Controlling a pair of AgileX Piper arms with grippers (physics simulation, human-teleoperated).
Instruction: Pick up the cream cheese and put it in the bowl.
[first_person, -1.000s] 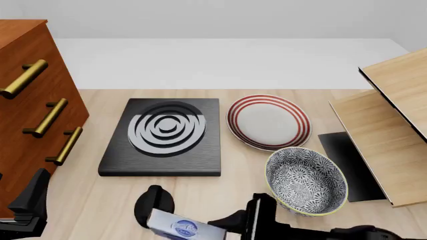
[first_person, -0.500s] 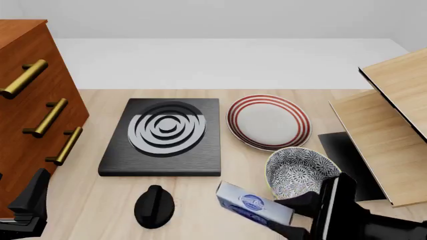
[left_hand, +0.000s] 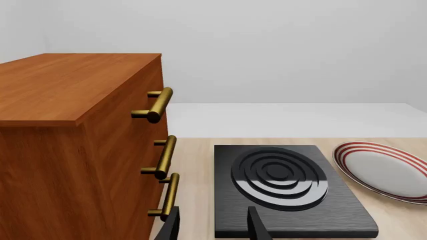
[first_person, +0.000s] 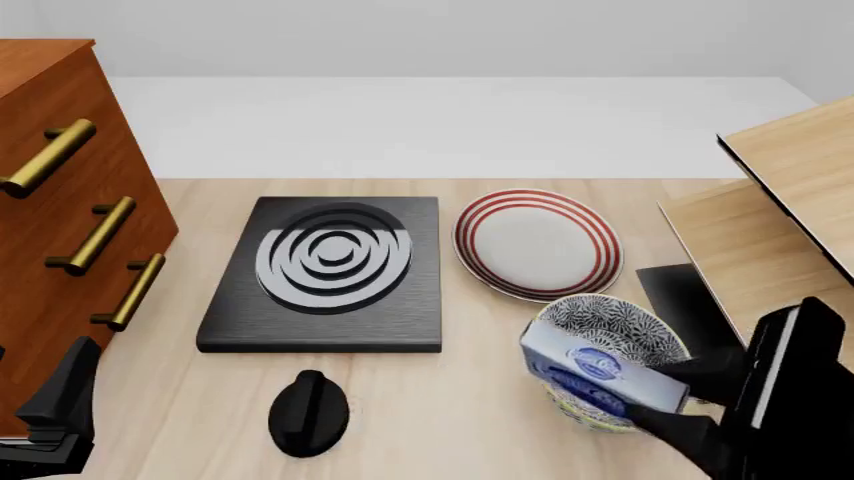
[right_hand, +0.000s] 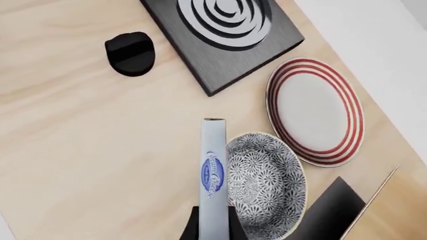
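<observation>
A pale wood desk runs back to a plain white wall. On it sit one black stove plate with silver rings, one black knob, one red-ringed white plate and one patterned bowl. A wooden cabinet with three brass handles stands at the left. The right gripper's fingers pinch the one cream cheese box, held above the bowl's near-left rim. The left gripper's fingers stand spread, holding nothing.
</observation>
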